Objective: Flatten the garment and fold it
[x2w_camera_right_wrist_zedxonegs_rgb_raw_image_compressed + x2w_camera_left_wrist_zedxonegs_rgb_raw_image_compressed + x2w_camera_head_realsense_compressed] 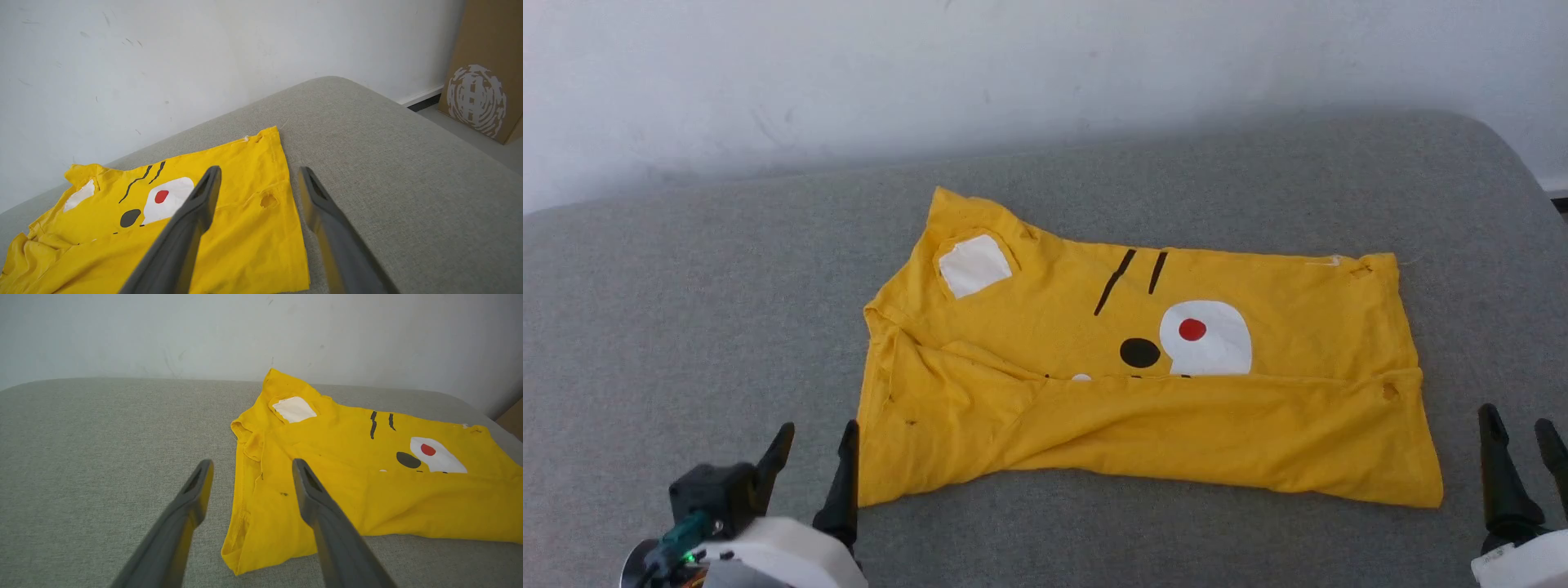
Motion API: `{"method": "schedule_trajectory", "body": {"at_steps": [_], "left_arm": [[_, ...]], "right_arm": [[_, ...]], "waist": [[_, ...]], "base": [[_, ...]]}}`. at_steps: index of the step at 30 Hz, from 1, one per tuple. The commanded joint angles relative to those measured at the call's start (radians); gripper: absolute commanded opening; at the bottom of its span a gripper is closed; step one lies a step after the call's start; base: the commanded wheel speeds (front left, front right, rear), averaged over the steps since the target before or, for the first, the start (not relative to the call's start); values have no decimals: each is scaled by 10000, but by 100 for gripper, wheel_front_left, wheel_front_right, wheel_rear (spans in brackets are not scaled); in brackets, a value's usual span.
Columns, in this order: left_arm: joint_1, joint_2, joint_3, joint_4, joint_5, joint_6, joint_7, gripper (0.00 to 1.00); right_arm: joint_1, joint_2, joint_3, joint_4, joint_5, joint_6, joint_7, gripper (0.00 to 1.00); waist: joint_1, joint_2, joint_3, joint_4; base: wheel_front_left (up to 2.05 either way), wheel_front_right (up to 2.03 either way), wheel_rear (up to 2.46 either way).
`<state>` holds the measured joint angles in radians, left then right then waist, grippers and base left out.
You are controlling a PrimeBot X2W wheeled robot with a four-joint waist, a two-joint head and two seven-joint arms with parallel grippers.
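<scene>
Since the garment (1143, 425) lies once-folded, the left claw (818, 426) at 7 o'clock and right claw (1516, 416) at 5, both wide and empty, probably pinch its ends next

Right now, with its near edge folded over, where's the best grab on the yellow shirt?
Probably the garment's two near corners, approached low from the near side: the folded layers end in free edges there, and the open left gripper and right gripper flank them.
</scene>
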<state>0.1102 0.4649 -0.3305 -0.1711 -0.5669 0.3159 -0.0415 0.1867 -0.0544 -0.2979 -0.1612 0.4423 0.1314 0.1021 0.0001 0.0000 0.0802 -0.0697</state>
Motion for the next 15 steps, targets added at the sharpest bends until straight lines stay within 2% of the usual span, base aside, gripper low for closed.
{"method": "schedule_trajectory", "body": {"at_steps": [1, 11, 15], "left_arm": [[-356, 71, -121, 100, 71, -92, 310, 100], [-1538, 161, -968, 1162, -291, -124, 3168, 100], [-1713, 250, -1061, 1680, -249, 165, 3851, 100]], "right_arm": [[-128, 38, 35, 14, 61, -7, -58, 100], [-395, 40, 228, 353, 269, -7, -156, 100], [-490, 40, 244, 416, 287, -7, -172, 100]], "waist": [[-1, 0, 247, -52], [-1, 0, 949, -282], [-1, 0, 1147, -325]], "base": [[0, 0, 0], [0, 0, 0], [0, 0, 0]]}}
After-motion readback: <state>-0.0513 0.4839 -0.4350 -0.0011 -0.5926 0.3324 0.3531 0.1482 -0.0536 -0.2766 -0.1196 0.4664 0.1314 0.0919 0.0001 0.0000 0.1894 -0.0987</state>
